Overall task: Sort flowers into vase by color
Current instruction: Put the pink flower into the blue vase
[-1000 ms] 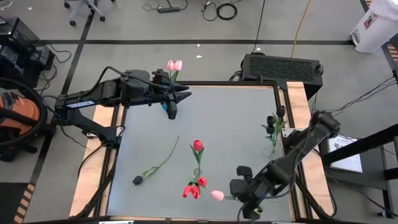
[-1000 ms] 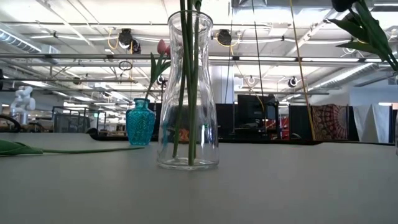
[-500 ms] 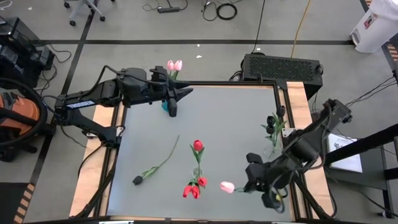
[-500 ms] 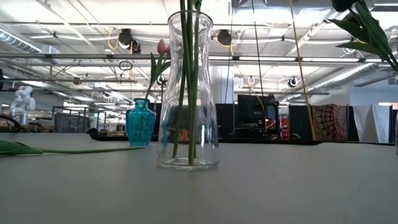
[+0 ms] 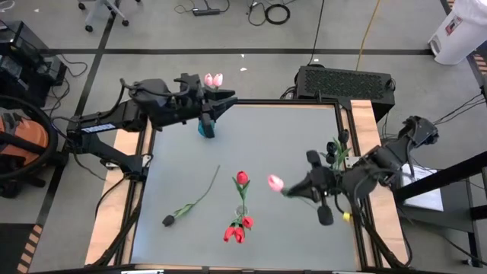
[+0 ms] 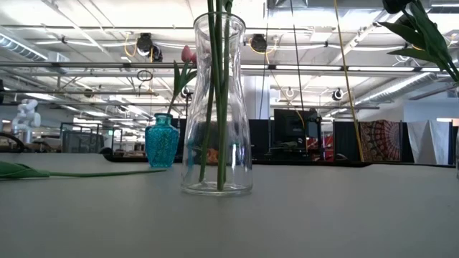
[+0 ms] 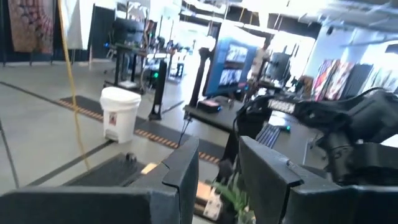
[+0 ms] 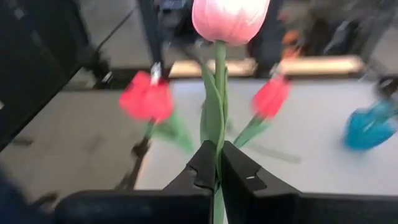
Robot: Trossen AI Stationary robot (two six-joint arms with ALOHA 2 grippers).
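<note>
Fingers of your right gripper (image 8: 216, 163) are pinched tight on the thin green stem of a pink artificial tulip (image 5: 275, 183), and the high view shows its bud carried over the right half of the grey table (image 5: 289, 137). The tulip's long axis runs roughly level, stem back into the fingers on the right, bud pointing left toward the table's middle. That axis is what your next move turns on: the small teal glass vase (image 5: 205, 130) that already holds two pink tulips (image 5: 213, 79) stands at the far left corner, well apart from the bud, up and to the left of it. In my judgement you must carry the flower across the table and tip it upright, stem down, before it can enter that narrow neck. The clear glass vase with red tulips (image 5: 242, 209) sits between, near the middle, so pass beyond it. Your left gripper (image 5: 212, 115) is held level, high above the teal vase, with its fingers (image 7: 183, 171) partly apart and holding nothing; it is far nearer the vase, yet the tulip belongs to the right arm. A black tulip (image 5: 190, 204) lies loose on the left.
</note>
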